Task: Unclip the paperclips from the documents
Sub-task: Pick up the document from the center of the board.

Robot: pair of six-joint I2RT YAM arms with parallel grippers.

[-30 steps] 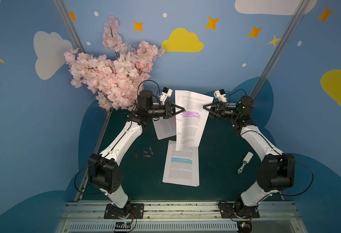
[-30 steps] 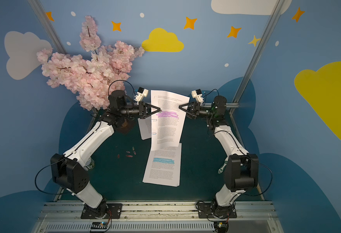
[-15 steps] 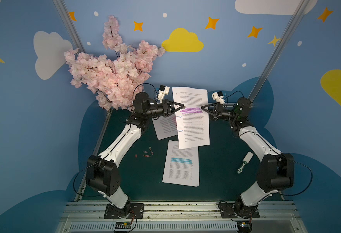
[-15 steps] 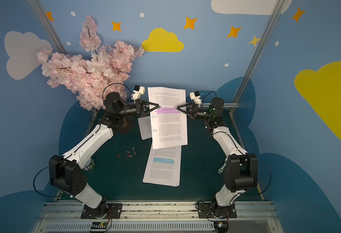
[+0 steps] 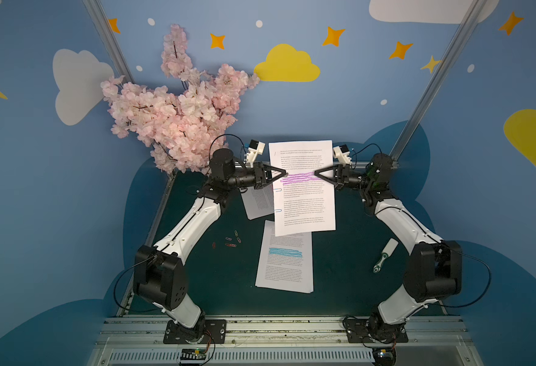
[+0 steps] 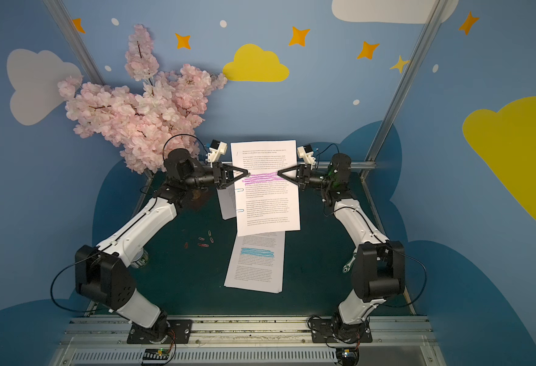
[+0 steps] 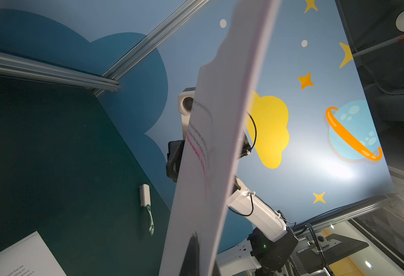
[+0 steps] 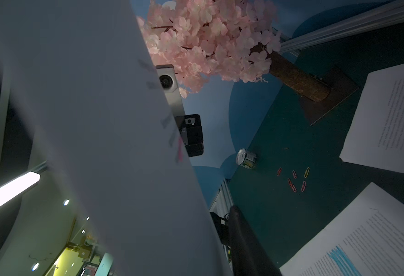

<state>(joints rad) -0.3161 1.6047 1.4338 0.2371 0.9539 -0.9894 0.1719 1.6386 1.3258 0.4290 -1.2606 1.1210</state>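
A white document with a purple band [image 5: 304, 202] hangs upright in the air between both arms. My left gripper [image 5: 285, 174] is shut on its left edge; one dark finger [image 7: 192, 258] presses the sheet. Two blue paperclips [image 5: 277, 190] [image 5: 278, 210] sit on that edge below the grip. My right gripper [image 5: 316, 173] straddles the right edge, open: the one visible finger [image 8: 244, 239] stands apart from the paper, which hides the other. A blue-banded document [image 5: 285, 263] and a third one [image 5: 257, 202], partly hidden, lie on the mat. Several loose paperclips [image 5: 230, 240] lie to the left.
A pink blossom tree [image 5: 181, 111] on a brown trunk [image 8: 298, 78] fills the back left corner. A green-and-white brush [image 5: 385, 255] lies by the right arm. A small tin can [image 6: 139, 260] stands under the left arm. Metal rails [image 5: 364, 164] border the green mat.
The purple-banded document has swung from slanted to hanging square. Both grippers have shifted slightly with it, the right one now reaching further in over its right edge.
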